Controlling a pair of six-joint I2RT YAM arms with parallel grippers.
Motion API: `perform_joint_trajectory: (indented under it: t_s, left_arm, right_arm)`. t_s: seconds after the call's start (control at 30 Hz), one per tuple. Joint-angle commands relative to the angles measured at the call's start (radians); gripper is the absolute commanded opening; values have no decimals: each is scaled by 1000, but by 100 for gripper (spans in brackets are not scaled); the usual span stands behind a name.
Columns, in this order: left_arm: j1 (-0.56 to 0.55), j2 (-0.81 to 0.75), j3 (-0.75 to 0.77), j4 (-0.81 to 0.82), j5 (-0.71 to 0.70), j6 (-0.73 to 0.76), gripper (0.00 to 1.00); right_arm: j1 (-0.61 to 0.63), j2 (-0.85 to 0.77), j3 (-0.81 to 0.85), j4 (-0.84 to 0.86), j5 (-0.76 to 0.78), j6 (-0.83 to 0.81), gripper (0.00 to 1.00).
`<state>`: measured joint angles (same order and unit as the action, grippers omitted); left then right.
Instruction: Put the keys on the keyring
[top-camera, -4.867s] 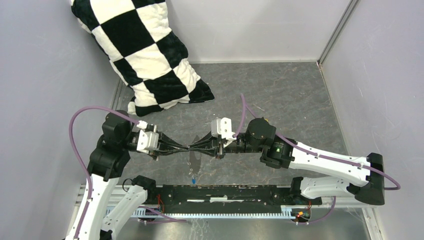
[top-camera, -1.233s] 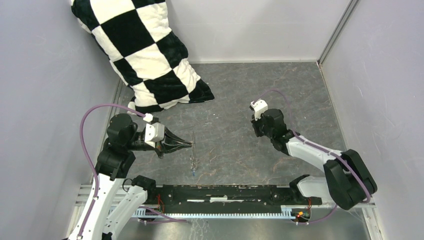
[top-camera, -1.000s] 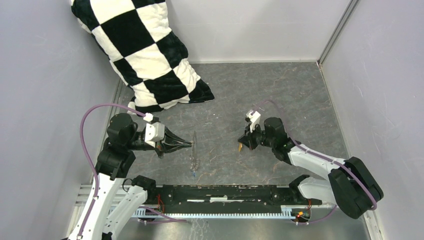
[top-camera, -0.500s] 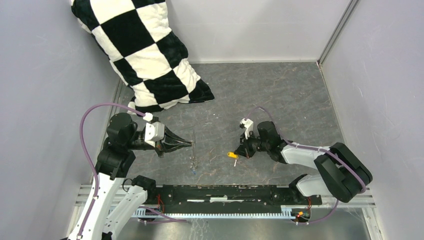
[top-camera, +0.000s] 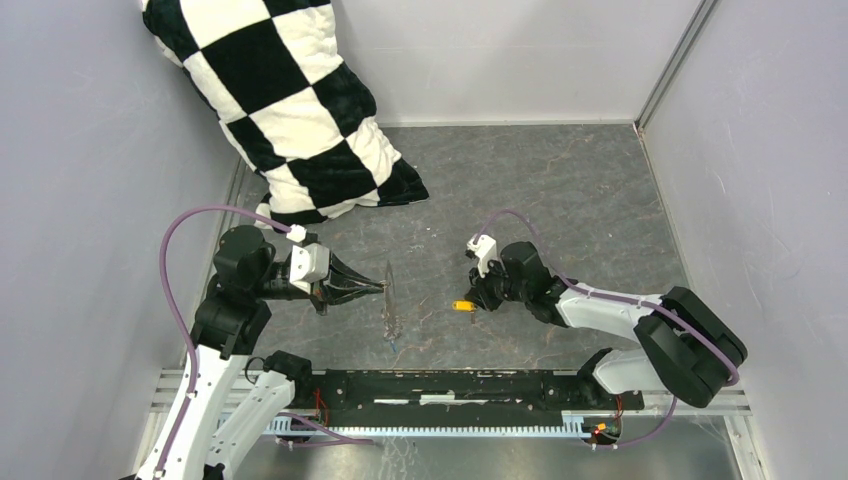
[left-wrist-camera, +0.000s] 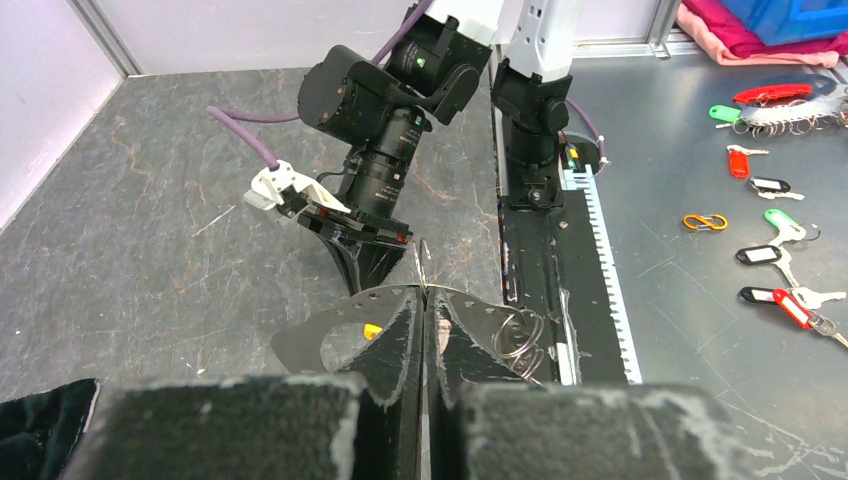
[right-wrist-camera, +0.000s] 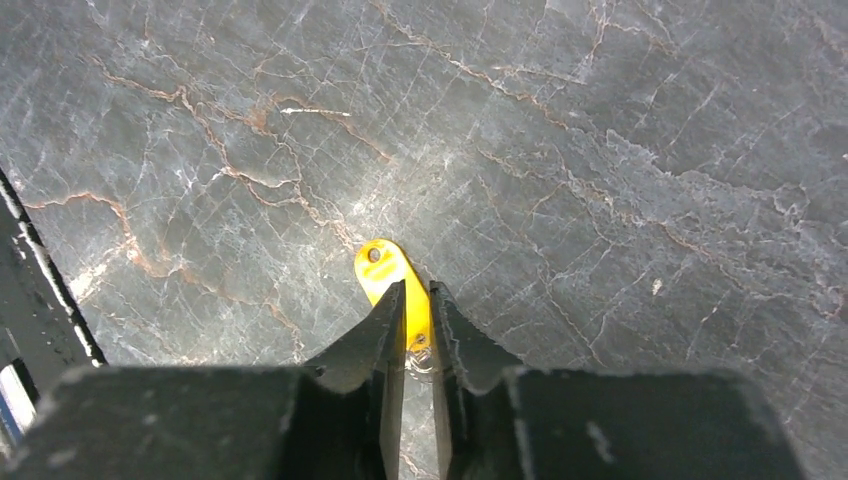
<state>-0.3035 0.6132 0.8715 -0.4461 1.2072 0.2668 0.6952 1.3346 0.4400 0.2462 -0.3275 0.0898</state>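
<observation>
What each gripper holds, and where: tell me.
Left gripper: shut on the keyring, by its rim. Right gripper: jaws flank the yellow key at its head; firm grip cannot be told.

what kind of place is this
Probably a robot lab work cell: grey panel walls box in a stone-look table, two arms sit bolted to a rail, and spare tagged keys lie on a metal bench.

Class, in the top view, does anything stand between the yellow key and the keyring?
Nothing visible: only bare table lies between the yellow key in the right gripper and the keyring held by the left gripper.
</observation>
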Motion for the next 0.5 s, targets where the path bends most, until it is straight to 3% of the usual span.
perform_joint_trajectory:
  t_s: [0.0, 0.23, 0.47]
  left_arm:
    - [-2, -1, 33, 42, 18, -18, 2]
    - [-1, -8, 37, 43, 17, -23, 2]
    - [-2, -13, 37, 43, 16, -28, 2]
  right_arm:
    - [8, -9, 39, -27, 51, -44, 23]
    - [-11, -96, 39, -90, 35, -103, 43]
    - [-18, -220, 1, -181, 2, -329, 47]
